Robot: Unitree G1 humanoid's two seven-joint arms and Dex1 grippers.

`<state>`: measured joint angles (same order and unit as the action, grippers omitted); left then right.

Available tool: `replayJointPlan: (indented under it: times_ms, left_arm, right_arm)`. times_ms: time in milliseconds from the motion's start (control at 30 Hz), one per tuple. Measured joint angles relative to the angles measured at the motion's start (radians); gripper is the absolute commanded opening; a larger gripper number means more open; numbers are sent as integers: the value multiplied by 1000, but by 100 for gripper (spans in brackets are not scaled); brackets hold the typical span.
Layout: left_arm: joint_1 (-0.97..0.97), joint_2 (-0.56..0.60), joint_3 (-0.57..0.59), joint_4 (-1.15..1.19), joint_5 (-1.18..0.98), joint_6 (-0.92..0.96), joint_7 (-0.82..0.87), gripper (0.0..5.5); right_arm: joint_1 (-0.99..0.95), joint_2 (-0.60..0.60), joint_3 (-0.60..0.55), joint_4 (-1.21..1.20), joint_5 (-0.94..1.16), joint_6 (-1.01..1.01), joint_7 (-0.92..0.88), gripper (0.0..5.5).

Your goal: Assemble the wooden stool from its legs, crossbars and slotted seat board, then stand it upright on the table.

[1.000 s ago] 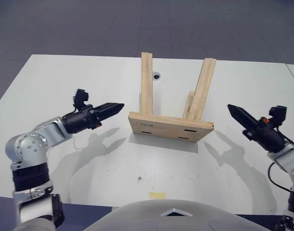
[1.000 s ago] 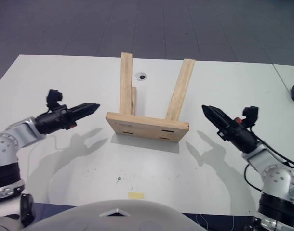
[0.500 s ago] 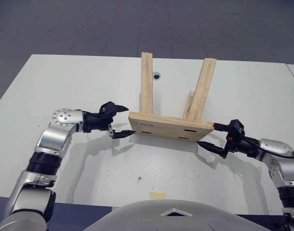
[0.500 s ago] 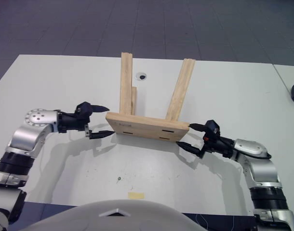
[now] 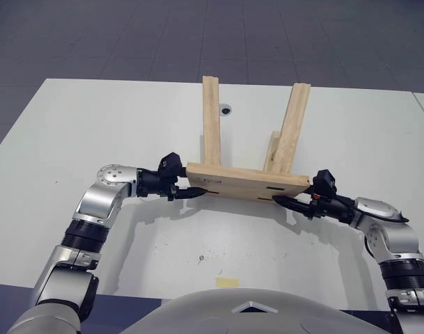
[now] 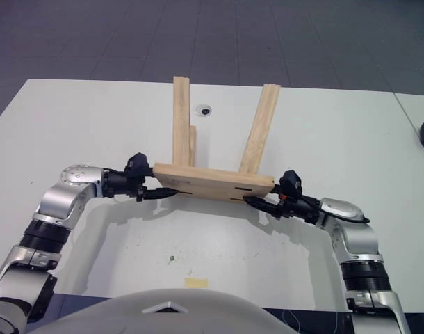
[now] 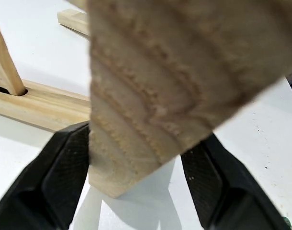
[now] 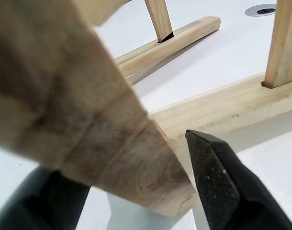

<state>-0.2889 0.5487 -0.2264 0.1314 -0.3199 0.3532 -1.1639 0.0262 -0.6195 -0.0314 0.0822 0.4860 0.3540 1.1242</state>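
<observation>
Your stool lies on its side on the white counter (image 5: 94, 118), with the slotted seat board (image 5: 247, 182) standing on its long edge facing the robot. Two legs (image 5: 211, 118) run away from the board across the counter, and part of another leg (image 5: 273, 149) shows beside the right-hand leg. Your left gripper (image 5: 189, 186) is at the left end of the seat board. In the left wrist view its black fingers (image 7: 60, 182) press against both faces of the board end, so it is clenched on the wood. Your right gripper (image 5: 292, 195) is at the right end, low over the counter. Its fingers (image 8: 222, 182) straddle the board's corner, spread, with a gap visible between one finger and the wood. A round grommet (image 5: 226, 109) sits in the counter near the far end of the left leg, and a strip of yellow tape (image 5: 226, 282) lies near the front edge.
</observation>
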Motion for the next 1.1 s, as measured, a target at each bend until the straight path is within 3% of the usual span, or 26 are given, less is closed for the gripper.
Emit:
replayJointPlan:
  times_ms: [167,400,533,667,800,1000,1100]
  left_arm:
    - [2,27,32,-70,-59,175,-22,235]
    - [-7,38,278,-242,-351,496,91,230]
    - [-55,-75,415,-271,-544,635,314,212]
    - [-160,-226,522,-263,-717,738,646,203]
    - [-255,-341,596,-222,-816,791,941,201]
    - [-399,-458,709,-110,-885,772,1408,323]
    - [-403,-463,749,-105,-902,727,1486,380]
  right_arm:
    - [27,-9,-22,-70,49,98,11,270]
    - [31,28,-225,-223,503,376,-130,239]
    - [29,103,-288,-251,769,370,-363,210]
    - [-11,216,-314,-282,998,287,-636,162]
    - [-95,307,-311,-304,1080,216,-877,235]
    - [-275,346,-324,-224,1003,142,-1118,338]
    - [-258,352,-333,-191,920,124,-1115,393]
